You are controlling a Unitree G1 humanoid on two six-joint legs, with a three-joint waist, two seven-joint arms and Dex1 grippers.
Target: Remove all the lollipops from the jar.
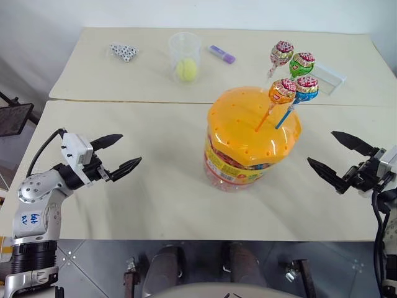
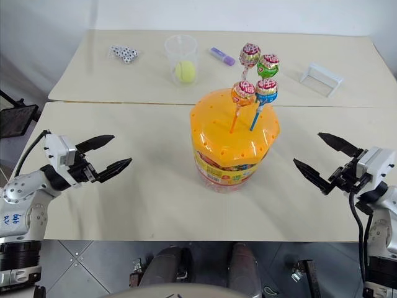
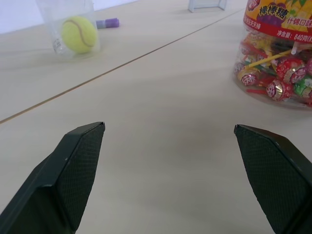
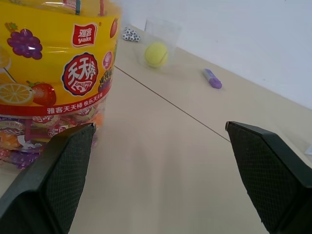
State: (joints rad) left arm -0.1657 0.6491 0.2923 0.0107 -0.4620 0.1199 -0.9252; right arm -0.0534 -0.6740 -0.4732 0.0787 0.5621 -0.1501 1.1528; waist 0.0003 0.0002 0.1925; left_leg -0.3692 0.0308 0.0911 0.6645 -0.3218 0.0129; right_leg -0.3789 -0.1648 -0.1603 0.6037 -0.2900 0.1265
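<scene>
Two robot claws are hovering wide open and empty on either side of a candy jar standing on a pale desk.

The jar [image 1: 251, 146], a clear plastic tub with a yellow-red label and a domed orange lid dotted with holes, is sitting near the middle of the near desk [image 1: 155, 192], well apart from both claws. Four lollipops [image 1: 293, 71] are standing upright with their sticks poking into the lid's holes, their wrappers showing orange, blue, green and pink-red. The left claw [image 1: 116, 155] and the right claw [image 1: 338, 155] are both pointing inward toward the jar, fingers spread. On the far desk a small clear cup [image 1: 185, 56] is holding a yellow-green ball [image 1: 187, 69], with a purple marker [image 1: 221, 54] just beside it.
</scene>
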